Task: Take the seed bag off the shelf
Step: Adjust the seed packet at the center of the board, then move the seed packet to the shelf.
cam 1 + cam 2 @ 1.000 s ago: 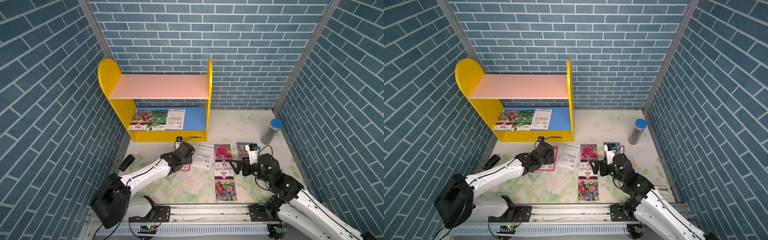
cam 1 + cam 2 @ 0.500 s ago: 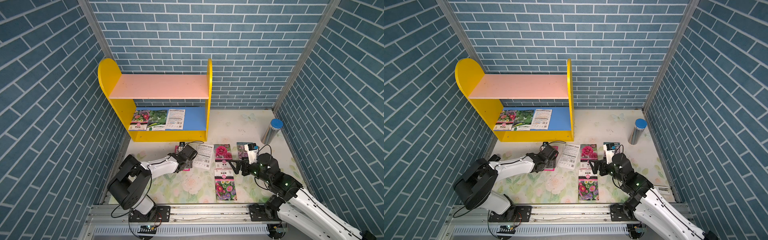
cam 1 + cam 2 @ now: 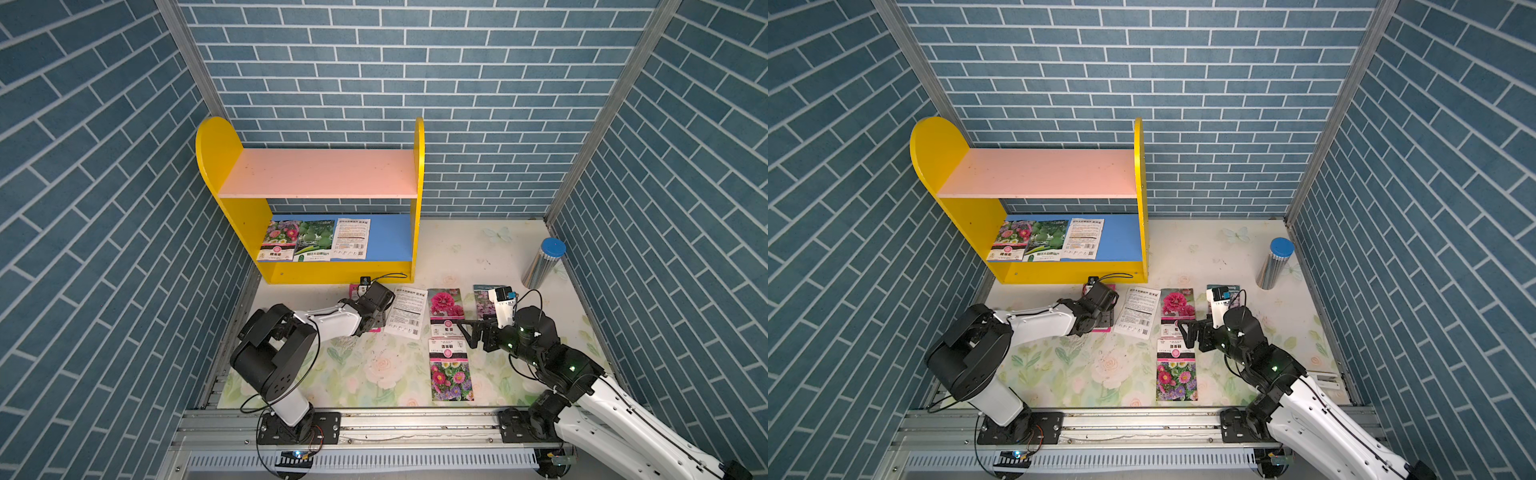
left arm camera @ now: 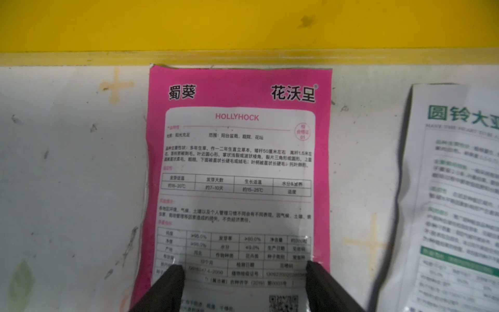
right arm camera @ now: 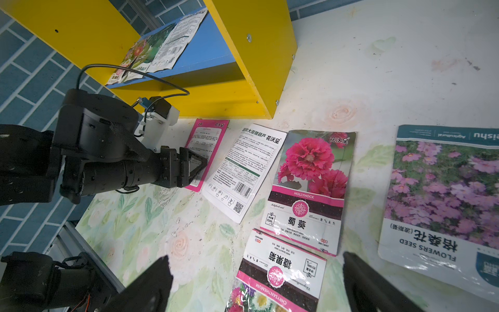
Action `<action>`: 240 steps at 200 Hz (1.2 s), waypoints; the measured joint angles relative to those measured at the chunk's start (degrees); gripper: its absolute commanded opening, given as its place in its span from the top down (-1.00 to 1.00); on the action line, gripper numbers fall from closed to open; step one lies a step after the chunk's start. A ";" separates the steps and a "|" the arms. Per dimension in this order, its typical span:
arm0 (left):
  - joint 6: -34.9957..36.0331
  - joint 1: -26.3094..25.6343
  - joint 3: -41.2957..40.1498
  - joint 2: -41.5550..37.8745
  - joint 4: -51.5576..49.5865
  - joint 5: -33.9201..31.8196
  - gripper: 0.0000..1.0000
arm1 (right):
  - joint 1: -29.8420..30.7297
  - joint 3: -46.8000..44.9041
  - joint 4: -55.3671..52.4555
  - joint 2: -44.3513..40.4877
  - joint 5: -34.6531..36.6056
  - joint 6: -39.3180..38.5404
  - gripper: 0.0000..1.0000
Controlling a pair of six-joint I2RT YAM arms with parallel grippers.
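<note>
Now | pink seed bag (image 4: pixel 239 173) edge beside shelf (image 4: pixel 243 24) | left fingers (image 4: pixel 167 286) spread

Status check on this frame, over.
Left gripper open, jaws over pink bag on table. Right gripper open, empty. Three seed bags on shelf, blue board. Nothing blocking.

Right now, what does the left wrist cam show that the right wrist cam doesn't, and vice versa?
Left wrist only: fine print on the pink packet, readable.
Right wrist only: three packets on the blue board, the hollyhock packet, chrysanthemum packet, purple-flower bag, the open right gripper.
Both: the pink packet, the left gripper open over its end, the white packet beside it, the shelf's yellow base.
</note>
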 measured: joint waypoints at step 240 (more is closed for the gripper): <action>18.71 13.35 22.60 -5.99 4.11 -3.04 -0.94 | 0.00 0.02 9.53 3.48 -8.81 -6.45 -1.00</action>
